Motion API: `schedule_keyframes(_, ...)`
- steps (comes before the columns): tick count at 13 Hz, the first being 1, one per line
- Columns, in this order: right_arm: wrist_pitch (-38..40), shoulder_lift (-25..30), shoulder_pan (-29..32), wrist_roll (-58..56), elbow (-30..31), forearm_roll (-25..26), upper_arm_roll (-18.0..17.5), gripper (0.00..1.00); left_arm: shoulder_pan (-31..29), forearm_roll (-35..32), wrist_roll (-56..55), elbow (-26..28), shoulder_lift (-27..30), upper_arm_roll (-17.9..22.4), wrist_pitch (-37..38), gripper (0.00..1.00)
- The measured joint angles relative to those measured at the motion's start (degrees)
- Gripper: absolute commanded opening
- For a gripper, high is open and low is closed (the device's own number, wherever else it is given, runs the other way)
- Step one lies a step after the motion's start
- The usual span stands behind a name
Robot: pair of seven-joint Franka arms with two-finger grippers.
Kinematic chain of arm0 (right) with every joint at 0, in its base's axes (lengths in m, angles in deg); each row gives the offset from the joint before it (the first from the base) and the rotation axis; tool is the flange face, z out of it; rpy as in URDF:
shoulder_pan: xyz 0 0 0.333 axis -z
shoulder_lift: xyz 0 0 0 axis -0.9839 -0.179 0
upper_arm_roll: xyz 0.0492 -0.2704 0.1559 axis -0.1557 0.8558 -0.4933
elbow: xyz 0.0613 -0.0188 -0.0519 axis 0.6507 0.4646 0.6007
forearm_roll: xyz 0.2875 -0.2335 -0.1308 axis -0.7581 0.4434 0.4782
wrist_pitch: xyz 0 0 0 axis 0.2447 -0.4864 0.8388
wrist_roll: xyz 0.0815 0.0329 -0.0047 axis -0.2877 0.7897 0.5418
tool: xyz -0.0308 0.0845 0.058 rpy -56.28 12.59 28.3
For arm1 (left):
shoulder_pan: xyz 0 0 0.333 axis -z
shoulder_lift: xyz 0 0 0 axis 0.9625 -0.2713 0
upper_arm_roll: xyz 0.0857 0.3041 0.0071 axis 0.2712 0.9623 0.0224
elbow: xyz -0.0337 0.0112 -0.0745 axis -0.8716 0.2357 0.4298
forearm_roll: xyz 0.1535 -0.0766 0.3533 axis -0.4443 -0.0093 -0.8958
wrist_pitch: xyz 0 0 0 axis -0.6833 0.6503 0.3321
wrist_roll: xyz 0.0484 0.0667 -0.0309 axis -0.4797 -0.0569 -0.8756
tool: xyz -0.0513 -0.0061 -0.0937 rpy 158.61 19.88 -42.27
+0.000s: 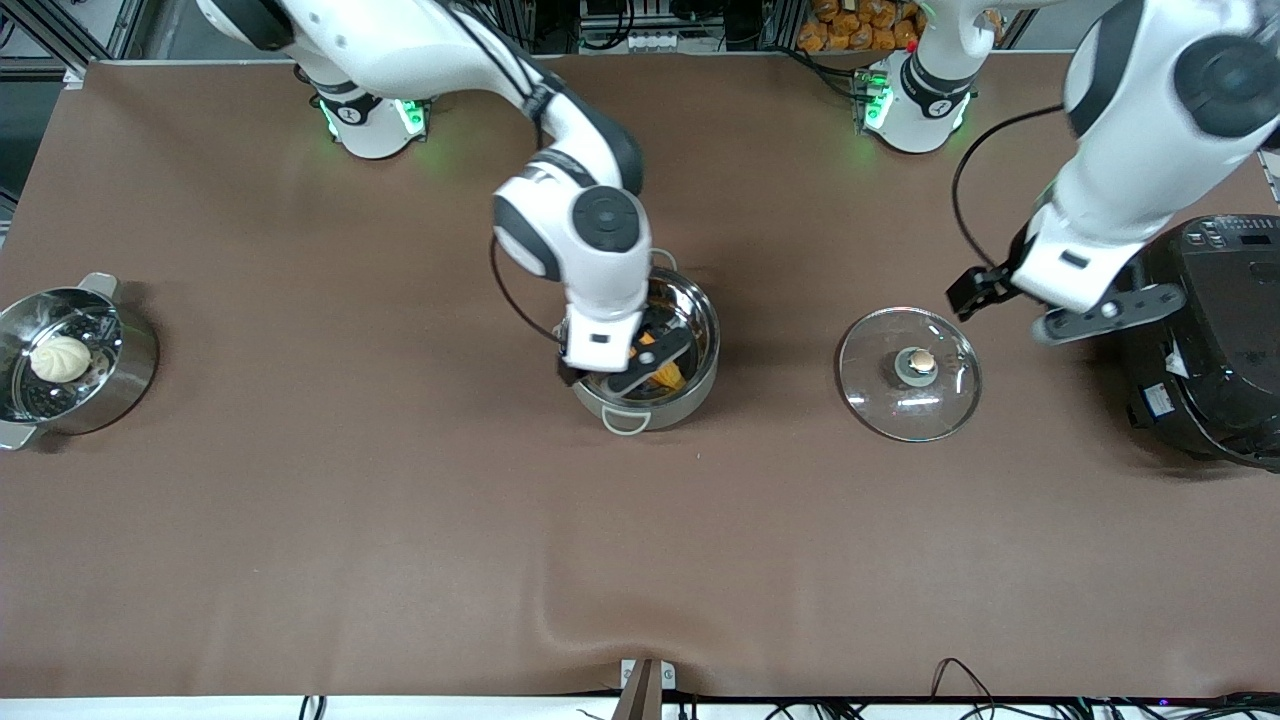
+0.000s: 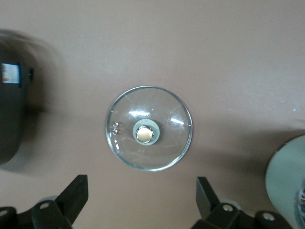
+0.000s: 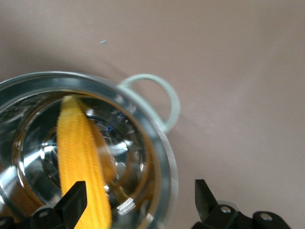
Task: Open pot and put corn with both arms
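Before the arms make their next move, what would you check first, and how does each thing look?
1. Glass lid off the pot, flat on the table: ok.
2. Corn inside the pot: ok.
3. Right gripper open, let go of the corn: ok.
4. Left gripper open, above the lid, holding nothing: ok.
5. Right gripper clear of the pot rim: cannot tell.

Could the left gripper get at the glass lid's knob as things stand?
Probably yes. The left gripper hangs open over the table beside the lid, which lies flat with its knob up and nothing on it. The rice cooker stands close by, apart from the lid.
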Motion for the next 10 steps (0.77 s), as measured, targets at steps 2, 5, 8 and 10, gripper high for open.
schedule_keyframes(2,4.06,2.95,2.75,0.01,-0.05,-2.49,0.06,1.00,-0.03,0.00,0.00,-4.15,0.03,0.01,3.59,1.00)
schedule_keyframes(5,11.45,7.07,10.03,-1.85,-0.08,-7.13,0.26,1.00,0.02,0.00,0.00,-7.60,0.22,-0.43,6.56,1.00)
schedule_keyframes(8,16.57,11.10,19.01,-8.12,0.29,-7.70,0.52,1.00,0.05,0.00,0.00,-9.19,0.23,-2.10,7.12,1.00)
schedule_keyframes(10,18.92,12.31,25.19,-11.81,1.05,-8.15,0.50,1.00,0.01,0.04,0.00,-9.35,0.23,-2.28,7.16,1.00)
